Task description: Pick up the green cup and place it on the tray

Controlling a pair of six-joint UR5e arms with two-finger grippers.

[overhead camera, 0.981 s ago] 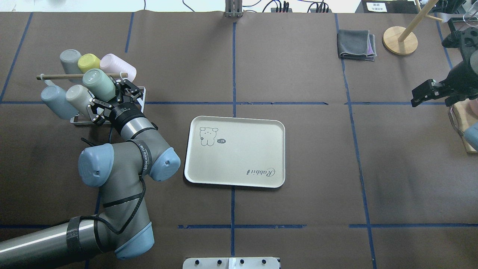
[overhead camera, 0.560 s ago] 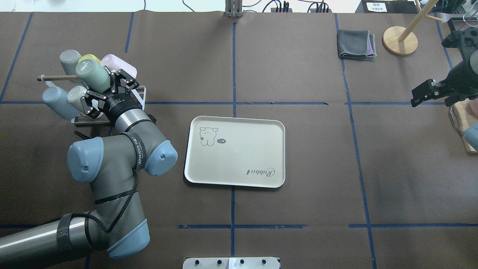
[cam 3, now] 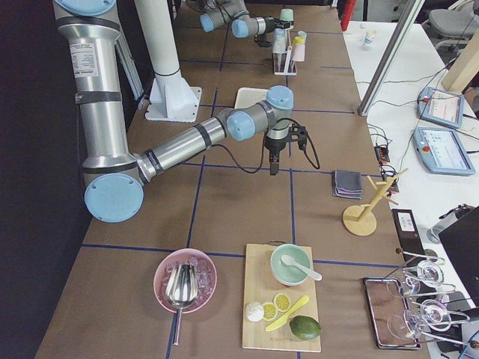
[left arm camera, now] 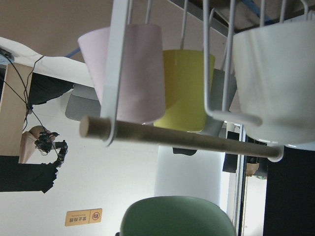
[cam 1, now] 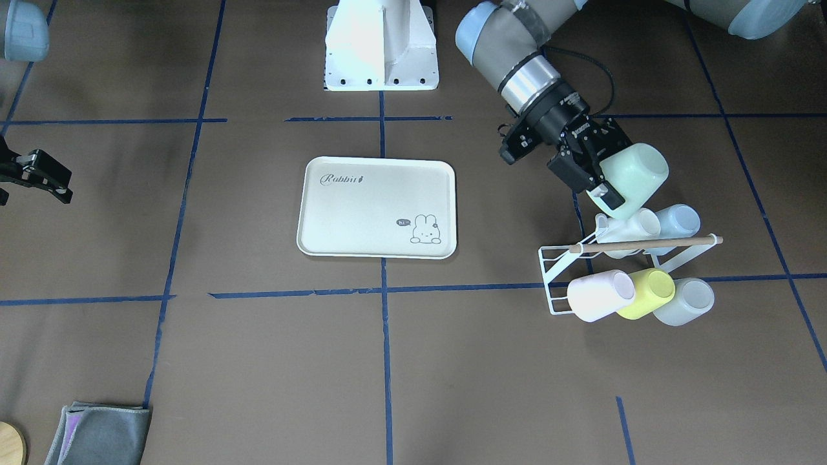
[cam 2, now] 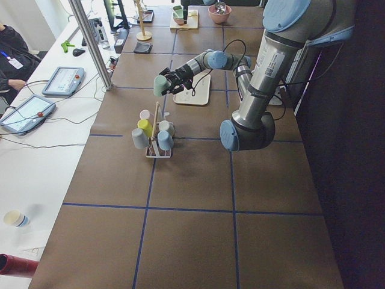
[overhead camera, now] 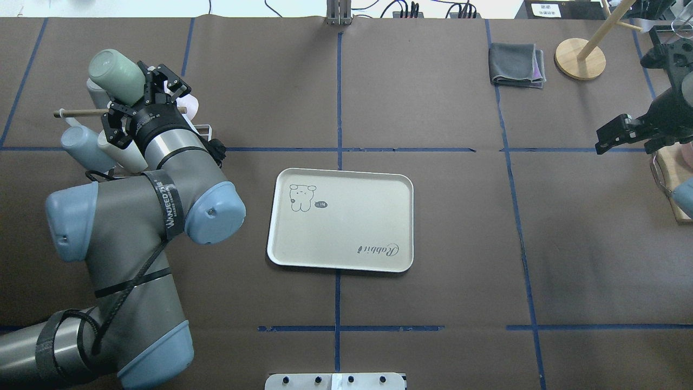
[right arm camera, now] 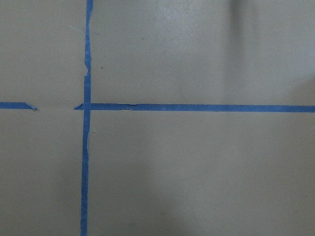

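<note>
Since 1 s ago the green cup [overhead camera: 116, 75] has shifted toward the table's far-left corner in the overhead view, and the left arm's elbow has swung w/ it. Cup is now off the table, clear of the wire rack [cam 1: 550, 274], lying tilted on its side in the left gripper [overhead camera: 130, 93], whose fingers are pinched on the cup near its mouth end, base pointing away from the wrist. In the front view it hangs just above the white cup [cam 1: 630, 227] and light blue cup [cam 1: 680, 219] on the rack's near row. Pink cup [cam 1: 597, 296], yellow cup [cam 1: 646, 294] and a grey-blue cup [cam 1: 688, 302] sit on the other row, under the wooden dowel [cam 1: 646, 244]. Tray [overhead camera: 346, 233] lies flat mid-table, well apart from cup and rack, nothing on it. Right gripper [overhead camera: 612, 136] hovers at the table's right edge, far from the tray; its fingers are spread. Folded grey cloth [overhead camera: 517, 65] and round wooden stand base [overhead camera: 579, 58] sit at the far right.
</note>
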